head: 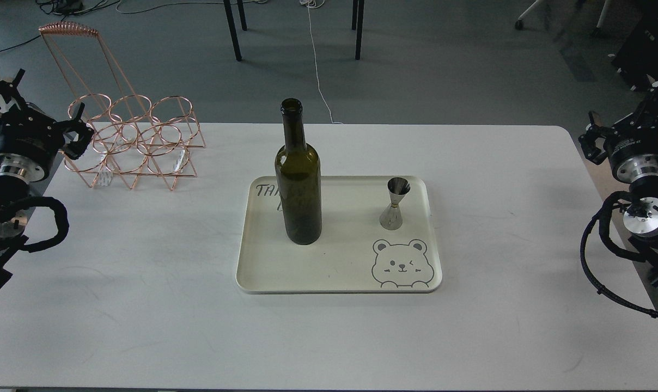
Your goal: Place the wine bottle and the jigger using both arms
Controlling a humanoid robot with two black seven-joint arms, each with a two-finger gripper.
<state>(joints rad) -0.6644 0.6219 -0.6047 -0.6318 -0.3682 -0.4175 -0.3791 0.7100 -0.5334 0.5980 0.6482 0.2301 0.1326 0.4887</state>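
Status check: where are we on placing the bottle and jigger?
Done, it seems: the wine bottle and jigger both stand upright on the cream tray, apart from each other. In hand: nothing; the left gripper and right gripper sit at the table's edges, holding nothing. Left: apparently nothing, unless the copper rack is the target.

Bare tabletop (144, 305) is lying open along the near edge and on both sides of the cream tray (329, 280), which is sitting mid-table. On the tray, the wine bottle (298, 179) is standing upright toward its left side and the jigger (395, 202) near its far right corner, well apart, leaving room between them. A copper wire rack (133, 141) is crowding the far left corner.
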